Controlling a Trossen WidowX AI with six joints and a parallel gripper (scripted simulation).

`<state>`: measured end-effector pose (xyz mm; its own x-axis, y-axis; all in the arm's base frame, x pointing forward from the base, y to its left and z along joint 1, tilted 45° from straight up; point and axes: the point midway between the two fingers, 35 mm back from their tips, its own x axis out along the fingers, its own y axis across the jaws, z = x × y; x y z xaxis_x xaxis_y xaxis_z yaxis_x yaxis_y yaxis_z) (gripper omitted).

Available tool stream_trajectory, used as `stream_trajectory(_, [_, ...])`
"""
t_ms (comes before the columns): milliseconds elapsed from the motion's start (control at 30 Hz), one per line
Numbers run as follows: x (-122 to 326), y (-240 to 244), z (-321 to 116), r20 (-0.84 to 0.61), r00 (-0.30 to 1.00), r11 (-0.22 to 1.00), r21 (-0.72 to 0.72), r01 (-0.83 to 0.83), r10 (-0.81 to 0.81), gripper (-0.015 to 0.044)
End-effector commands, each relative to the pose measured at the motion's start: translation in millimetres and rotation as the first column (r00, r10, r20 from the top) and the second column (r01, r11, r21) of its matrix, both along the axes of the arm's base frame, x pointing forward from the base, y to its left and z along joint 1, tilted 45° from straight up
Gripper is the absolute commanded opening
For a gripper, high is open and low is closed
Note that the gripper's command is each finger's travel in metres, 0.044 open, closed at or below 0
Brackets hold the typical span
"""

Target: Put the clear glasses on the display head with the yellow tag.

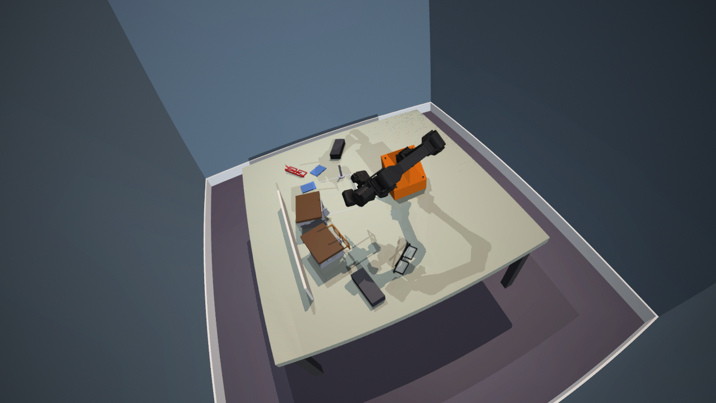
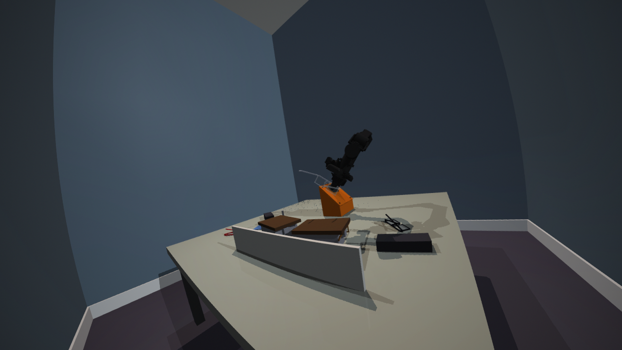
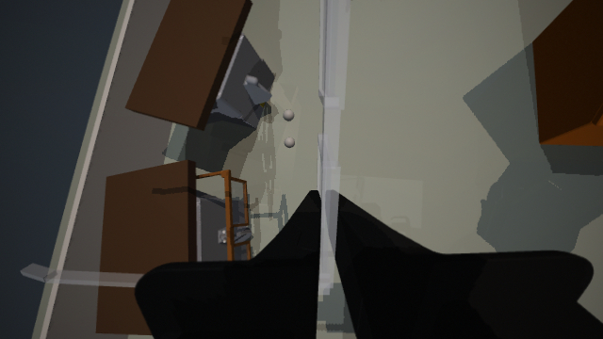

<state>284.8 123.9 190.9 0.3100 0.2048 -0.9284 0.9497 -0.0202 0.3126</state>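
Going left to right in the top view, a pale upright panel (image 1: 294, 239) (image 2: 300, 256) stands on the counter (image 1: 465, 220) (image 2: 278, 295) (image 3: 400, 94) alongside two display heads with brown tops. Red glasses (image 1: 296, 171) lie near two blue cards. The bare-faced head (image 1: 309, 206) (image 2: 279, 222) (image 3: 188, 61) shows no yellow tag at its front in the wrist view, though shadow makes the reading less than certain. The other head (image 1: 323, 243) (image 2: 320, 226) (image 3: 146, 226) wears orange glasses (image 1: 341, 237) (image 3: 229, 212). A slim post (image 1: 340, 171) stands between one dark box (image 1: 337, 148) and the heads; a second dark box (image 1: 367, 287) (image 2: 403, 242) lies on the opposite side. The gripper (image 1: 358, 189) (image 2: 330, 182) (image 3: 321, 198) is nearly closed, its fingers pinching the clear glasses (image 2: 316, 179) (image 3: 332, 137). These are raised above the counter, between the heads and the orange base (image 1: 410, 189) (image 2: 330, 204) (image 3: 570, 85), and on neither head. Black glasses (image 1: 405, 258) (image 2: 396, 223) lie near the second dark box.
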Motion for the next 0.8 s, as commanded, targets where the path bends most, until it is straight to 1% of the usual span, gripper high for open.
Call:
stream_trajectory(0, [-14.4, 6.6, 10.2, 0.013, 0.997, 0.996, 0.042, 0.079, -0.079, 0.0000])
stream_trajectory(400, [-62.0, 27.0, 40.9, 0.000, 0.953, 0.926, 0.234, 0.295, -0.303, 0.0000])
stream_trajectory(767, [-106.3, 34.1, 62.8, -0.106, 0.879, 0.782, 0.417, 0.463, -0.464, 0.0000])
